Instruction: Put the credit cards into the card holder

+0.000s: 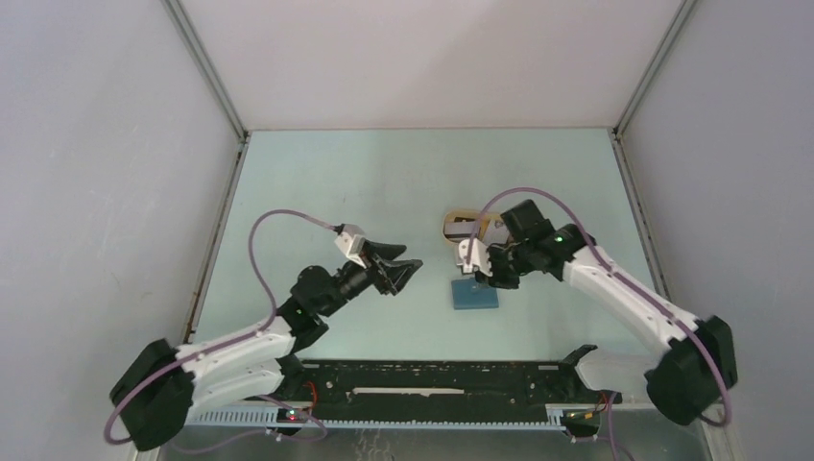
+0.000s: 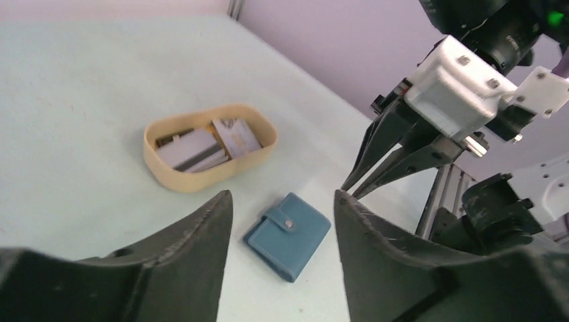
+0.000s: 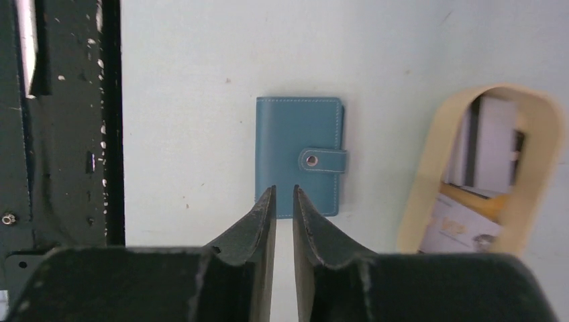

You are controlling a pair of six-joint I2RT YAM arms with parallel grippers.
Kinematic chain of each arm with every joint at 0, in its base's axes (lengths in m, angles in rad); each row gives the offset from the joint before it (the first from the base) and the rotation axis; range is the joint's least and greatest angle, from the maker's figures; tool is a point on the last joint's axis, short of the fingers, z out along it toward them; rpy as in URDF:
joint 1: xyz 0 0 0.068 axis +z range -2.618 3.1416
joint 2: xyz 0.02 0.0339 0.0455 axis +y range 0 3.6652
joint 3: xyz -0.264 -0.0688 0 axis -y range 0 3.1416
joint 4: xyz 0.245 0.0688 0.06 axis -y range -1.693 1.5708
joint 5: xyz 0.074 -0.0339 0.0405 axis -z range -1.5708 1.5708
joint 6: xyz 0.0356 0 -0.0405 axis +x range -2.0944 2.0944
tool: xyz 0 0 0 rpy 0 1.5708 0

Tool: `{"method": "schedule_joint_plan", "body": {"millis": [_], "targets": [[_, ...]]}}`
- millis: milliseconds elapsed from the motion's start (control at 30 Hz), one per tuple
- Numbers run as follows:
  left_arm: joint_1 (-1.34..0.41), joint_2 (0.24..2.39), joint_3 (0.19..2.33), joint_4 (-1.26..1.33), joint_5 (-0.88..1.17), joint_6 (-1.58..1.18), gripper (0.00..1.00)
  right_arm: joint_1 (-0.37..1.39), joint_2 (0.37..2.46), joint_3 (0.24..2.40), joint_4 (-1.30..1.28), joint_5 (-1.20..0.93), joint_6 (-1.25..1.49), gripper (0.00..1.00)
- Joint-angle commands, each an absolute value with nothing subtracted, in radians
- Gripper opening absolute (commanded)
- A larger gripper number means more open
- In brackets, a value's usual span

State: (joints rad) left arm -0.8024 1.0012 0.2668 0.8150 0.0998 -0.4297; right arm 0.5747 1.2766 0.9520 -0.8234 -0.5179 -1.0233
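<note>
Right gripper (image 3: 283, 191) hung with its fingers almost together, empty, by the card holder (image 3: 295, 134): a closed teal-blue wallet, snap tab fastened, lying flat beside the beige tray (image 3: 419, 201). Left gripper (image 2: 282, 198) gaped apart, empty.

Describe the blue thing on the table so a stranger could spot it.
On the pale green table, find the beige oval tray holding thin greyish cards. Beside it, not touching, toward the black metal rail, lies a small teal-blue folding wallet, closed. It alone is blue, with a snap-button tab on its cover.
</note>
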Motion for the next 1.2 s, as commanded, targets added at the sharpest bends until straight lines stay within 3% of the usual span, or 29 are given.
{"method": "schedule_joint_plan", "body": {"millis": [0, 100, 133, 367, 667, 1000, 1167], "targets": [[-0.8, 0.793, 0.239, 0.675, 0.078, -0.254, 0.7, 0.538, 1.147, 0.916, -0.863, -0.672, -1.136, 0.27], [-0.799, 0.639, 0.186, 0.649, -0.043, -0.243, 0.98, 0.513, 1.19, 0.907, -0.899, -0.637, -1.168, 0.28], [-0.799, 0.598, 0.166, 0.646, -0.082, -0.249, 1.0, 0.506, 1.206, 0.907, -0.918, -0.627, -1.175, 0.28], [-0.797, 0.444, 0.068, 0.641, -0.194, -0.296, 1.0, 0.566, 1.248, 0.779, -0.9, -0.536, -1.337, 0.28], [-0.797, 0.557, 0.083, 0.655, -0.217, -0.376, 1.0, 0.772, 1.409, 0.767, -0.692, -0.323, -1.185, 0.23], [-0.797, 0.596, 0.091, 0.655, -0.221, -0.402, 1.0, 0.777, 1.417, 0.799, -0.497, -0.17, -1.015, 0.24], [-0.795, 0.585, 0.159, 0.514, -0.181, -0.415, 1.0, 0.741, 1.326, 0.833, -0.598, -0.27, -1.004, 0.26]]}}
